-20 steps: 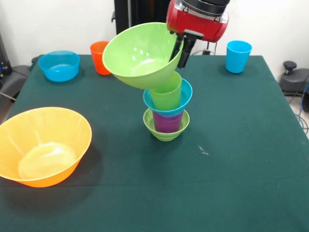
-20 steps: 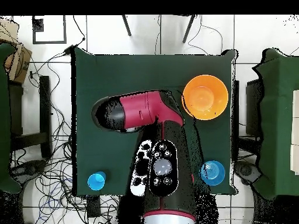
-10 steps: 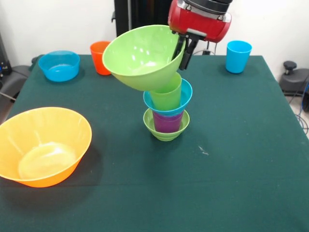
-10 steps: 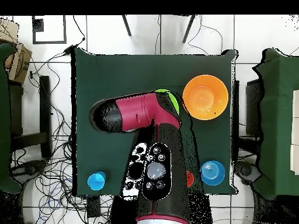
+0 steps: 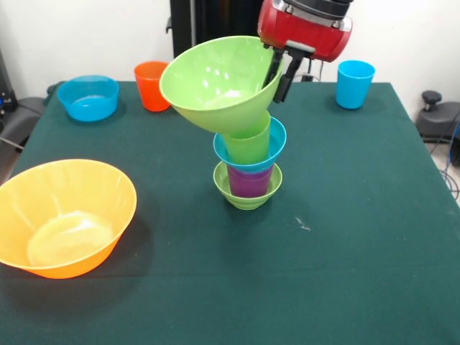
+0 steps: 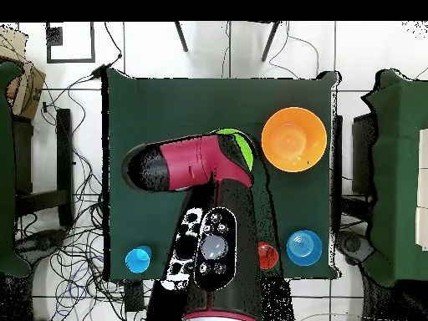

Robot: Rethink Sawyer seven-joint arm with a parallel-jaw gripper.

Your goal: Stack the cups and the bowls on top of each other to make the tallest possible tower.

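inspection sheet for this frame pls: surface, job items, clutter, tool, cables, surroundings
Surface: table under dark green cloth.
Job's things: tower at centre; medium green bowl held tilted above its top green cup; orange bowl, blue bowl, orange cup, light blue cup stand apart.
Clutter: nothing seen.
Tool: tool shut on the medium green bowl's rim.
Cables: many on the floor, off the table.
Surroundings: neighbouring green tables, cardboard box.

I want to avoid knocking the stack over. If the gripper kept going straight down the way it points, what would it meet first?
Probably the tower: the gripper, shut on the tilted green bowl, hangs just above the small blue bowl rim. Depth is unclear, so it might slip behind it to the table.
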